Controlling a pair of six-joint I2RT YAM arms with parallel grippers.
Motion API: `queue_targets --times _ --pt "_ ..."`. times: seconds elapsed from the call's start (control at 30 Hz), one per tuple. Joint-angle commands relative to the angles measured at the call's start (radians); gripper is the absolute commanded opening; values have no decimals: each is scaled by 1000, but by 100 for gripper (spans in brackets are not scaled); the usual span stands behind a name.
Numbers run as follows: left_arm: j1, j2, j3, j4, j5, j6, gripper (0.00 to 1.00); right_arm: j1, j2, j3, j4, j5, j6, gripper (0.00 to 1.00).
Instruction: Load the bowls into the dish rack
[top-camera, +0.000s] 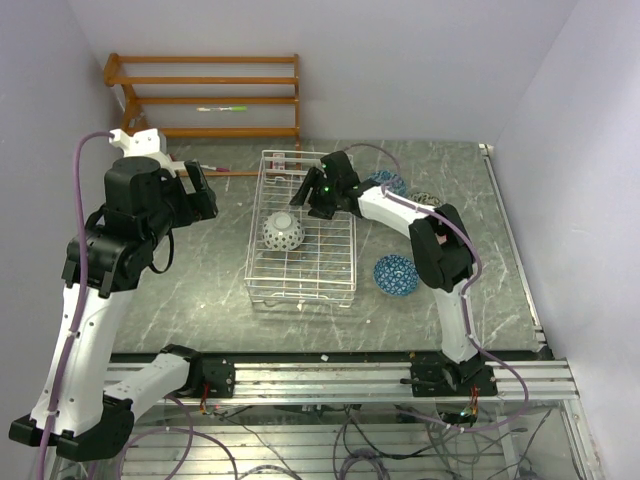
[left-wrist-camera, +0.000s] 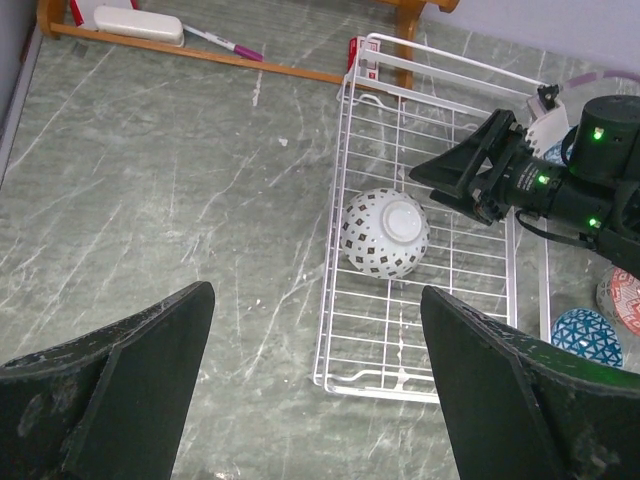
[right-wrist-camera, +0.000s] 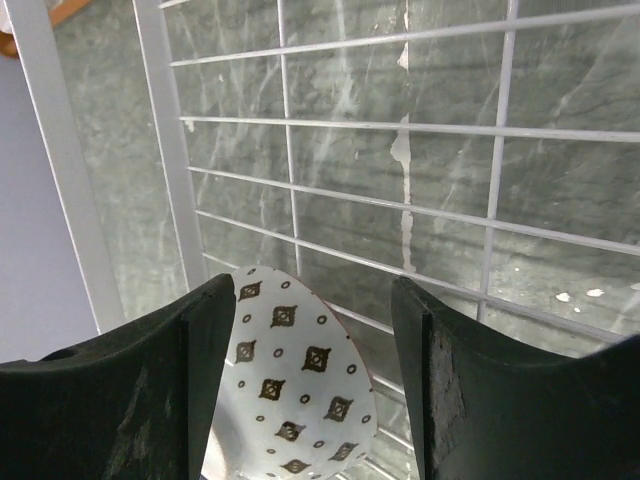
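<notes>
Left gripper (top-camera: 198, 188) hangs upper left overhead; a pale patterned ceramic bowl (top-camera: 283, 232) sits upside down in the white wire dish rack (top-camera: 312, 268) mid-frame. Its wrist view shows wide, empty jaws. Right gripper (right-wrist-camera: 310, 300), parted, loosely flanks a diamond-dotted bowl (right-wrist-camera: 295, 390), lower centre.

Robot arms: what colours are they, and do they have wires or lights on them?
The left arm and right arm both have white tube-like links joined by chunky black joints. A purple cable runs along each one. Small green lights glow near the right wrist. The left gripper and right gripper each have two broad, black, wedge-shaped fingers.
</notes>
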Motion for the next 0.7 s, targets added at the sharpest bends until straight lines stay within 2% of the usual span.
queue_targets --times 0.0,0.13,0.23,0.67 --pt "-4 -16 -20 36 11 17 96 30 -28 90 -176 96 -163 64" --pt "-4 -22 -26 35 13 17 96 79 15 184 -283 113 -284 64" --pt "-4 -26 -28 31 15 17 97 105 19 195 -316 132 -331 64" --pt "-4 -43 -20 16 7 11 97 147 -57 67 -303 46 -417 64"
